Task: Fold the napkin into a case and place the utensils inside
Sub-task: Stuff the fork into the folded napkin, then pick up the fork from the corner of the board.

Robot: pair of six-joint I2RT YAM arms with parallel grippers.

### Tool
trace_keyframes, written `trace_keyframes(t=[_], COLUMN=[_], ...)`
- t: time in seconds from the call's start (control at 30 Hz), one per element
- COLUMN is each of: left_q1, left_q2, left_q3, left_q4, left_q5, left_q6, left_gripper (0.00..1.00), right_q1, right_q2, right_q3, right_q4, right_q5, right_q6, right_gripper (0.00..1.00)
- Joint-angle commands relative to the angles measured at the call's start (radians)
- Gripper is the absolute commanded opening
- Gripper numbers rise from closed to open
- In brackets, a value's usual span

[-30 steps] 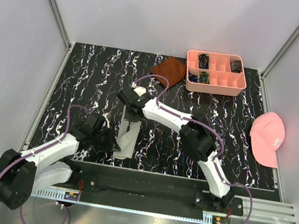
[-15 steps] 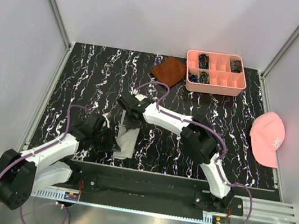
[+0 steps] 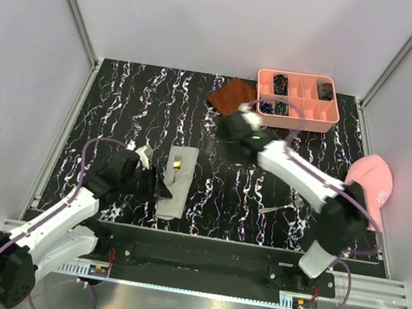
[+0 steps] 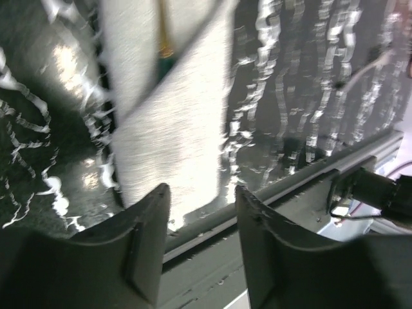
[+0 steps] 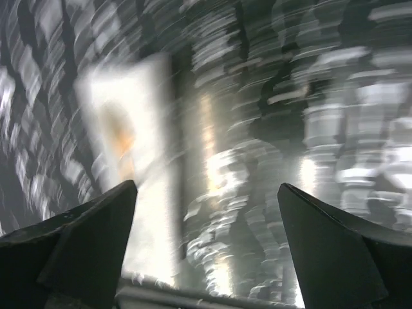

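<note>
Evidently the silver fork (image 3: 284,208) is lying crosswise, toward the near edge and rightward of the wide-open, empty right gripper (image 5: 206,187), while the left gripper (image 4: 201,193), jaws parted and empty, is hovering at the case (image 3: 175,189).

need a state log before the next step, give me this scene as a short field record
case: folded grey strip, flat on the table by the left arm
gold-ended piece: tucked under the case's diagonal flap, gold end showing
fork: on the table right of the case, apart from it
left gripper: open, holding nothing, at the case's near end
right gripper: wide open, empty, over the table near the brown cloth
progress: one utensil in, fork not yet in
</note>
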Motion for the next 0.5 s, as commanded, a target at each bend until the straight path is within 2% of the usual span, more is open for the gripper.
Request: trace_keyframes(t=[0.0, 0.03, 0.13, 0.27, 0.33, 0.47], left_q1=[0.001, 0.001, 0.0, -0.011, -0.022, -0.031], left_q2=[-0.003, 0.0, 0.014, 0.032, 0.032, 0.031], left_q3=[0.144, 0.168, 0.193, 0.207, 0.205, 0.205], left_q4=[-0.021, -0.021, -0.017, -0.006, -0.004, -0.001], left_q5=[0.061, 0.07, 0.079, 0.094, 0.091, 0.091], left_q6=[0.073, 0.081, 0.087, 0.084, 0.078, 0.071], left_gripper=[0.51, 0.52, 0.51, 0.5, 0.5, 0.5], right_q1=[-0.234, -0.294, -0.368, -0.422, -0.446, -0.512], right_q2=[-0.202, -0.24, -0.375, -0.486, -0.494, -0.443], right_q3=[-0.306, -0.351, -0.514, -0.667, -0.693, -0.712], right_q4=[-0.047, -0.055, -0.053, -0.055, -0.049, 0.009], right_q5=[0.039, 0.068, 0.104, 0.113, 0.122, 0.107], right_q6=[0.09, 0.107, 0.207, 0.328, 0.348, 0.344], right_gripper=[1.0, 1.0, 1.0, 0.92, 0.8, 0.75])
